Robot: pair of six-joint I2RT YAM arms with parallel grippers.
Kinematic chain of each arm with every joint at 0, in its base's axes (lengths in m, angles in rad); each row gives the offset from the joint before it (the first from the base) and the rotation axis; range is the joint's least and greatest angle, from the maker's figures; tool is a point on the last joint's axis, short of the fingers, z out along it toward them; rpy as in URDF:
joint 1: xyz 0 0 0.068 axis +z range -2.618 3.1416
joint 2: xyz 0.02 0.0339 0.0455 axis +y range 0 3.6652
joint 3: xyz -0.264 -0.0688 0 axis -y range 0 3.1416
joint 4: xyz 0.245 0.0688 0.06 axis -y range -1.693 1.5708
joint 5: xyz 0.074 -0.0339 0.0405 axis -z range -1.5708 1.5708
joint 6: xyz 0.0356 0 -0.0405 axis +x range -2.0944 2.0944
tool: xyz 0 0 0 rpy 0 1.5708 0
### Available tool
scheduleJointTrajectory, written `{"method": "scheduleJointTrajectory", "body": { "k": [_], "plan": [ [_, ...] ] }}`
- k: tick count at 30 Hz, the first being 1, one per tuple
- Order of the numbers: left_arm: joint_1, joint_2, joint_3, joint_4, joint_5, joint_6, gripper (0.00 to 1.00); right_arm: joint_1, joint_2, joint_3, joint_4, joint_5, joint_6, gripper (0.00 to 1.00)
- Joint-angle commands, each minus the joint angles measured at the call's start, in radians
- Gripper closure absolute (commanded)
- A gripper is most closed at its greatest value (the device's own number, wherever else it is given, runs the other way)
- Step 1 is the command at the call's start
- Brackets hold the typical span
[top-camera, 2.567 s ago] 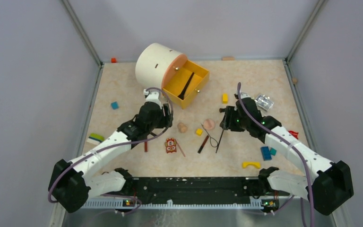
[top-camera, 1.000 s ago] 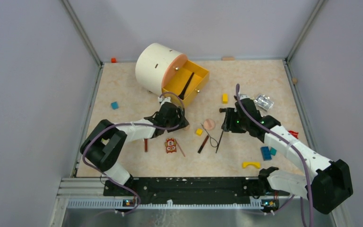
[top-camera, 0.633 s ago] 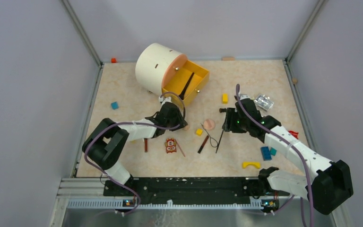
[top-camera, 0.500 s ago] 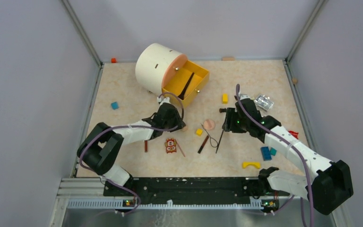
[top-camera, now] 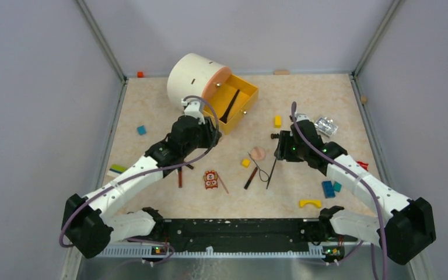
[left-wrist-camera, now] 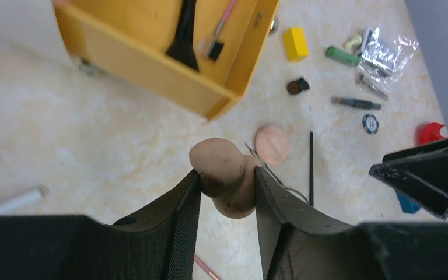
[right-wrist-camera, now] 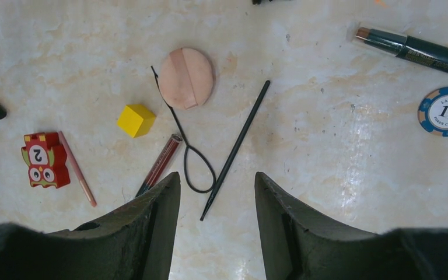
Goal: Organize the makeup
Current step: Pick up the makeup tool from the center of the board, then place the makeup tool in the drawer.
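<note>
The left gripper (left-wrist-camera: 226,181) pinches 1 peach puff (left-wrist-camera: 217,166). The yellow drawer (left-wrist-camera: 140,61) lies just ahead, slightly left. The right gripper (right-wrist-camera: 217,178) hangs open and empty.

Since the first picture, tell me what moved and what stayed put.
The left arm dipped to the table, closed its jaws on the tan sponge and lifted it back toward the yellow drawer. The right arm, the flat pink pad and the sticks stayed put.
</note>
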Motion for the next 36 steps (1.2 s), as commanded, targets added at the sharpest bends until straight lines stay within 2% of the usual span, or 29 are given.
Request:
{"method": "scheduleJointTrajectory", "body": {
  "k": [1, 7, 10, 13, 18, 26, 30, 36],
  "plan": [
    [0.000, 0.080, 0.183, 0.088, -0.112, 0.206, 0.56, 0.007, -0.020, 0.035, 0.025, 0.024, 0.004, 0.51],
    [0.008, 0.338, 0.450, 0.118, -0.184, 0.346, 0.53, 0.007, -0.079, 0.001, -0.013, 0.045, 0.016, 0.50],
    [0.014, 0.483, 0.600, 0.046, -0.258, 0.385, 0.40, 0.008, -0.097, -0.009, -0.023, 0.050, 0.018, 0.50],
    [0.014, 0.533, 0.665, 0.020, -0.306, 0.407, 0.28, 0.008, -0.106, -0.014, -0.023, 0.046, 0.024, 0.50],
    [0.015, 0.502, 0.656, 0.028, -0.292, 0.411, 0.18, 0.007, -0.104, -0.021, -0.012, 0.041, 0.030, 0.50],
    [0.015, 0.338, 0.592, -0.061, -0.243, 0.373, 0.14, 0.007, -0.058, -0.024, 0.033, -0.028, 0.018, 0.50],
    [0.015, 0.263, 0.571, -0.169, -0.215, 0.371, 0.12, 0.024, 0.012, -0.013, 0.067, -0.085, 0.017, 0.50],
    [0.036, 0.155, 0.495, -0.292, -0.263, 0.347, 0.11, 0.137, 0.140, 0.051, 0.030, 0.025, 0.051, 0.50]
  ]
}}
